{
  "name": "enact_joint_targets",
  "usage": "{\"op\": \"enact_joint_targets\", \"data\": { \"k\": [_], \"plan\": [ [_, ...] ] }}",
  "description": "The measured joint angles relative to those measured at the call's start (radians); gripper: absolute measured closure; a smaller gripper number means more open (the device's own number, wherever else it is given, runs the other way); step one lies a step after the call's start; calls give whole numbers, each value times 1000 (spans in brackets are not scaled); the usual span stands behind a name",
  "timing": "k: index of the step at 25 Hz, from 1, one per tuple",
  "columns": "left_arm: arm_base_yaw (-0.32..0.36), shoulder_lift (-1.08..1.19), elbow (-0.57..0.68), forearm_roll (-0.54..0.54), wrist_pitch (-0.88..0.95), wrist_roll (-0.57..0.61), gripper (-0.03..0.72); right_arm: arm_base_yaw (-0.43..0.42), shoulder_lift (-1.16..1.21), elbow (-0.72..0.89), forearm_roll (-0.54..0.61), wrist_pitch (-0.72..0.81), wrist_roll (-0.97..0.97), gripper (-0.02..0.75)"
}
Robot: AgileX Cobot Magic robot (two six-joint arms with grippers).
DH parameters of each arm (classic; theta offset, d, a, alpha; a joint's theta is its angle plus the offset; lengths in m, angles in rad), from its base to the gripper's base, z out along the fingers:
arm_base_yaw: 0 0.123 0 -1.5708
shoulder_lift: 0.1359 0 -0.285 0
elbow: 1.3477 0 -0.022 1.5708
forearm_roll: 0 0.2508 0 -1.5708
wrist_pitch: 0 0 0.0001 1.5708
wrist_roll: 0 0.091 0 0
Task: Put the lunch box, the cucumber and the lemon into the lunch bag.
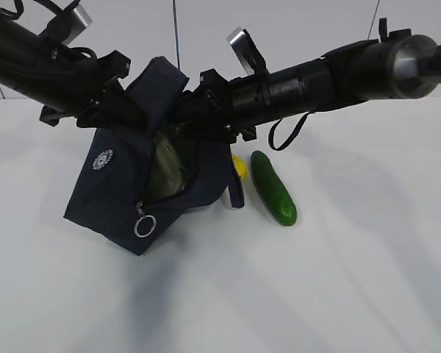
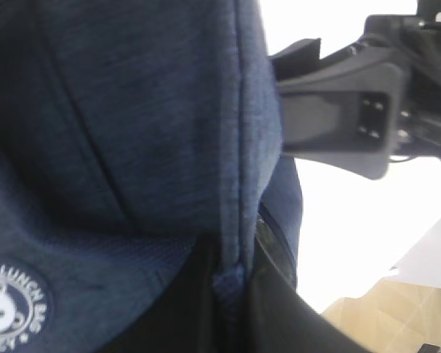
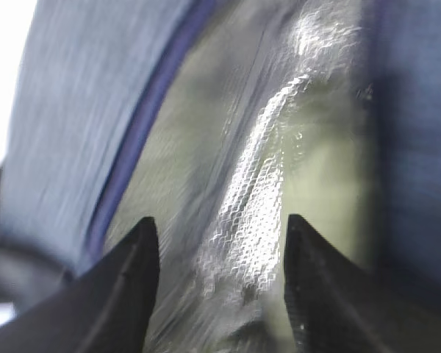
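Two parted right jaws face lunch bag (image 3: 81, 125) lining.

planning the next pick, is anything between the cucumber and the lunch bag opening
Yes: the lemon sits between the cucumber and the lunch bag, right at the bag's edge. The right arm also reaches into the opening, its fingers spread inside.

Navy lunch bag (image 1: 114, 195) with white round logo — dark green cucumber (image 1: 274, 188), yellow lemon (image 1: 239, 167)
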Motion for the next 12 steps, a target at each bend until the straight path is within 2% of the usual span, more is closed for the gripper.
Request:
{"op": "enact_joint_targets", "data": {
  "k": [3, 12],
  "plan": [
    [0, 0, 0, 8, -5, 0, 671, 0, -4, 0, -20, 41, -2, 332],
    [-2, 0, 0, 84, -38, 0, 671, -38, -73, -38, -232, 102, 6, 332]
  ]
}}
